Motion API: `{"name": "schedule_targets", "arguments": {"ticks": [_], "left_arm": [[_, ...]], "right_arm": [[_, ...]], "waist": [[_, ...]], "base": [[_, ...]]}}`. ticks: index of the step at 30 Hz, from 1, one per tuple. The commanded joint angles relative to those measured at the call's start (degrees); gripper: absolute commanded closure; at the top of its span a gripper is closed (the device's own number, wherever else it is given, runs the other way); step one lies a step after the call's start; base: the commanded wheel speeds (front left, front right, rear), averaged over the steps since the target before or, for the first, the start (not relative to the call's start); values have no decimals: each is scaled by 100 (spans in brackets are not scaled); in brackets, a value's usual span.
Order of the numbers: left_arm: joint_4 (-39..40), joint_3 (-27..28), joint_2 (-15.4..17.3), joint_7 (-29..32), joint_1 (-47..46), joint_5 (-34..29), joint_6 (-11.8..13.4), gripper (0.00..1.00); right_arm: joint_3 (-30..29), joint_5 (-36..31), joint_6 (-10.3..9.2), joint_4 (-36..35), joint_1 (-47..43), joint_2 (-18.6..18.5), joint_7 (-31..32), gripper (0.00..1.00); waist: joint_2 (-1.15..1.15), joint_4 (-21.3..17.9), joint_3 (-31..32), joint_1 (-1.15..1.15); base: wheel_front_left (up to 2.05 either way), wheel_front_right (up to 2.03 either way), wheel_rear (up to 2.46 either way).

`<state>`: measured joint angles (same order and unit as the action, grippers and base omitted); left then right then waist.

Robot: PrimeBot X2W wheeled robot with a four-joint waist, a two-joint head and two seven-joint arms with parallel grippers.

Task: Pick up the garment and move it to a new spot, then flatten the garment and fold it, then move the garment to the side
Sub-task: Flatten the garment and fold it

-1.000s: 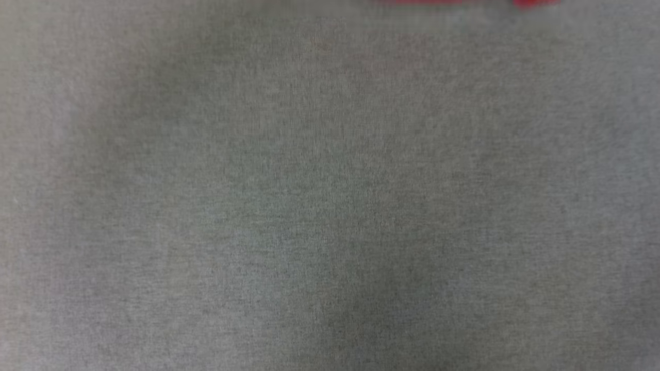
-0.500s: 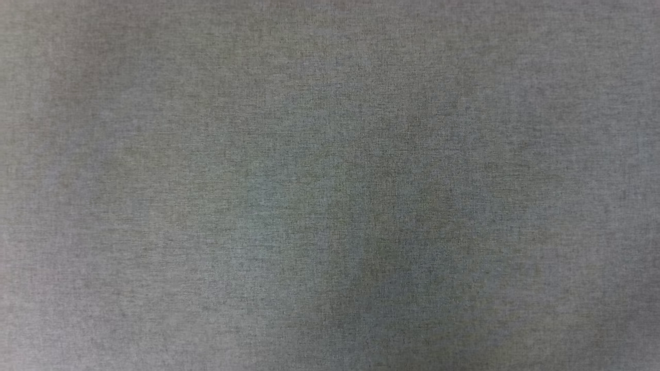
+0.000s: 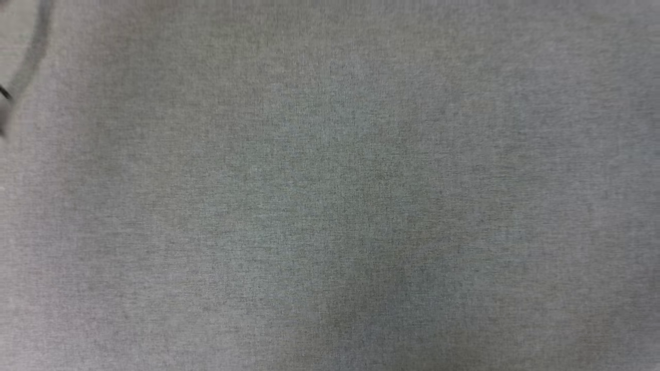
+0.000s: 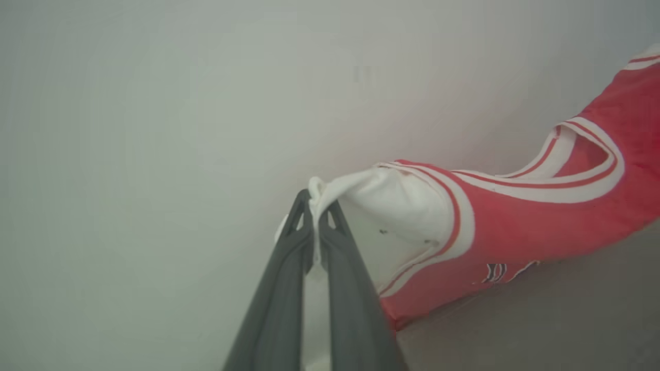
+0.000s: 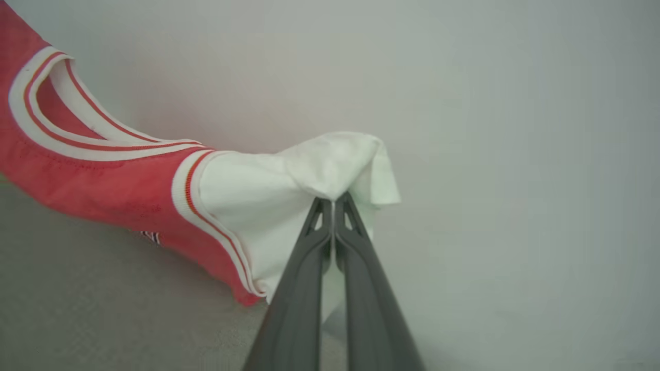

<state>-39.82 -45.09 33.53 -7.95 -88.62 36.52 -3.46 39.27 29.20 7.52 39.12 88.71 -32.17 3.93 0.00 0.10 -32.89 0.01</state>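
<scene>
Evidently, the main change lay at the far edge of the head view. A second before, a blurred red strip ran along that edge, right of centre. At inspection the same edge carried only the weave of the grey cloth-covered counter [image 3: 330, 206], and a blurred dark curve [image 3: 32, 56] had entered at the far left corner. The shading on the cloth had shifted as well, so the camera had probably moved. The loss of the red strip could not be put down to the garment alone.

The left gripper [image 4: 315, 206] was pinched tight on the tip of one white sleeve [image 4: 397, 206]. The right gripper [image 5: 334, 203] was likewise clamped on the other white sleeve [image 5: 268, 190]. Neither grip had slackened over the last second.

The red jersey T-shirt [image 4: 515, 226] hung stretched between the two grippers against a pale wall [image 4: 154, 103]. Its striped neckline [image 4: 567, 175] sagged open between the sleeves. Its lower part dropped toward the counter, and contact there could not be confirmed.

In my judgement the garment was picked up and in carriage to its new spot. Laying down, flattening, folding and setting aside all remained outstanding. The sleeve-tip holds were small, so a slip under the hanging weight was the principal risk.
</scene>
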Motion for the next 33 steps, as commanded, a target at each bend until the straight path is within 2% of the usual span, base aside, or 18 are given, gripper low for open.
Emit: {"name": "schedule_targets", "arguments": {"ticks": [1,6,10,19,28,33], "left_arm": [[54,-16,38,-119,401,72,52,100],[312,-94,121,-357,1659,334,203,100],[684,-180,223,-450,2745,529,440,100],[1679,-272,681,-556,5066,1080,1003,100],[2283,-359,978,-603,6742,1540,1461,100],[2612,-426,1122,-585,7459,1790,1658,100]], "right_arm": [[120,59,-6,-25,-332,3,-79,100],[364,304,-6,-175,-1363,-66,-325,100],[524,540,-6,-380,-2278,-203,-480,100],[783,913,-6,-983,-4209,-647,-515,100],[612,1188,-7,-1501,-5923,-1135,-313,100],[386,1317,-7,-1904,-6906,-1399,25,100]], "waist": [[0,-11,127,-1],[0,17,449,-1],[0,25,746,-1],[0,-71,1405,-1],[0,-125,2158,-1],[0,-119,2535,-1]], "base": [[0,0,0],[0,0,0],[0,0,0],[0,0,0],[0,0,0],[0,0,0]]}}
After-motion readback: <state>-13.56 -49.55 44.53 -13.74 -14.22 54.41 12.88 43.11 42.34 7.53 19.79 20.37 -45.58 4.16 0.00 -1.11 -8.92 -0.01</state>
